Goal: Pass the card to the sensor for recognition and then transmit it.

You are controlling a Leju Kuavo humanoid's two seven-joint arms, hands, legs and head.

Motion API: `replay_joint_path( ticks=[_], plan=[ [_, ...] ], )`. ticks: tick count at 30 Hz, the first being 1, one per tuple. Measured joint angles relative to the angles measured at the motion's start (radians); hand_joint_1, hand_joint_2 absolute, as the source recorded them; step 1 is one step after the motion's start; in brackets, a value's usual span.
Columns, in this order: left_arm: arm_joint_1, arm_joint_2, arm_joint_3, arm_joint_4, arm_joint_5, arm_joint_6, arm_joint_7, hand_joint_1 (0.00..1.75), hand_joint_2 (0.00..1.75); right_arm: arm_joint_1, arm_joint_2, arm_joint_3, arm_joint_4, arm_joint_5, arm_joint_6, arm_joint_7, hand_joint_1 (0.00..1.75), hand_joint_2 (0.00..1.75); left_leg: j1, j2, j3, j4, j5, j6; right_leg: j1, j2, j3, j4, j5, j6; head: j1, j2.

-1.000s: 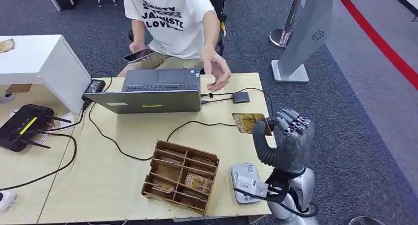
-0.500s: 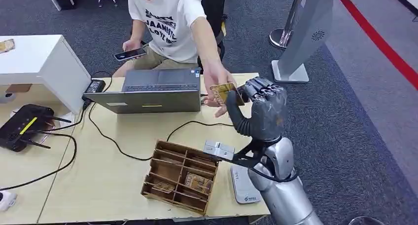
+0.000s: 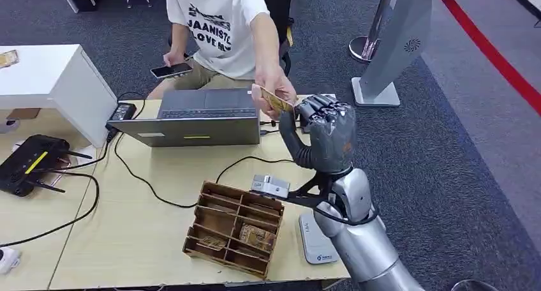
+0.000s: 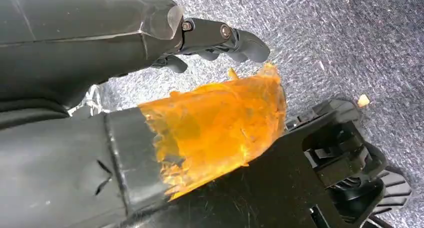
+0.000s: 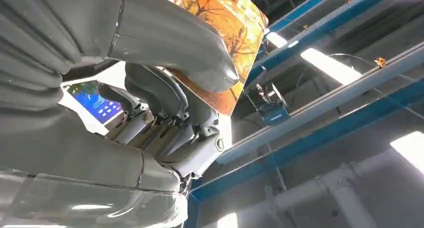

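Upper centre of the head view: right hand (image 3: 326, 134) raised, fingers (image 5: 165, 95) clamped on the card (image 3: 275, 101), person's hand (image 3: 273, 90) gripping too. Risk: release mistimed, card tugged or dropped on the desk (image 3: 153, 227). Left hand (image 4: 200, 38) fingers open, apparently holding nothing.

Your left wrist camera looks down at speckled grey carpet (image 4: 350, 33). The left hand (image 4: 150, 38) comes in from the picture's edge, its dark fingers (image 4: 240, 38) stretched out open with nothing between them. A torn patch of orange tape (image 4: 220, 123) sticks to a black surface. A small pale crumb (image 4: 363, 100) lies on the carpet.
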Motion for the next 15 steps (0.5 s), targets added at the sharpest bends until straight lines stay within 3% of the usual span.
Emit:
replay_joint_path(
  ticks=[5, 6, 7, 12, 15],
  plan=[
    [-0.001, 0.0, -0.01, 0.0, -0.009, -0.011, -0.005, 0.0, 0.0, -0.043, -0.005, 0.031, 0.061, 0.073, 0.0, 0.043, 1.75, 1.75, 0.0, 0.0, 0.0, 0.0, 0.0, 0.0, 0.0, 0.0, 0.0, 0.0, 0.0, 0.0, 0.0, 0.0],
    [-0.001, 0.0, -0.012, 0.0, -0.01, -0.011, -0.008, 0.0, 0.0, -0.047, -0.005, 0.032, 0.075, 0.089, 0.0, 0.036, 1.12, 1.75, 0.0, 0.0, 0.0, 0.0, 0.0, 0.0, 0.0, 0.0, 0.0, 0.0, 0.0, 0.0, 0.0, 0.0],
    [0.0, 0.0, -0.014, 0.0, -0.011, -0.012, -0.011, 0.0, 0.0, -0.049, -0.005, 0.032, 0.092, 0.104, 0.0, 0.027, 0.0, 1.75, 0.0, 0.0, 0.0, 0.0, 0.0, 0.0, 0.0, -0.001, 0.0, 0.0, 0.0, 0.0, 0.0, 0.0],
    [0.001, 0.0, -0.014, 0.0, -0.01, -0.013, -0.017, 0.0, 0.0, -0.051, -0.006, 0.034, 0.152, 0.138, 0.0, 0.025, 0.0, 1.75, 0.0, 0.0, 0.0, 0.0, 0.0, 0.0, 0.0, 0.0, 0.0, 0.0, 0.0, 0.0, 0.0, 0.0],
    [0.004, 0.001, -0.014, 0.0, 0.005, -0.007, -0.018, 0.0, 0.0, -0.032, -0.006, 0.036, 0.162, 0.093, 0.0, -0.014, 0.0, 1.75, 0.0, 0.0, 0.0, 0.0, 0.0, 0.0, 0.0, 0.0, 0.0, 0.0, 0.0, 0.0, 0.0, 0.0]
  ],
)
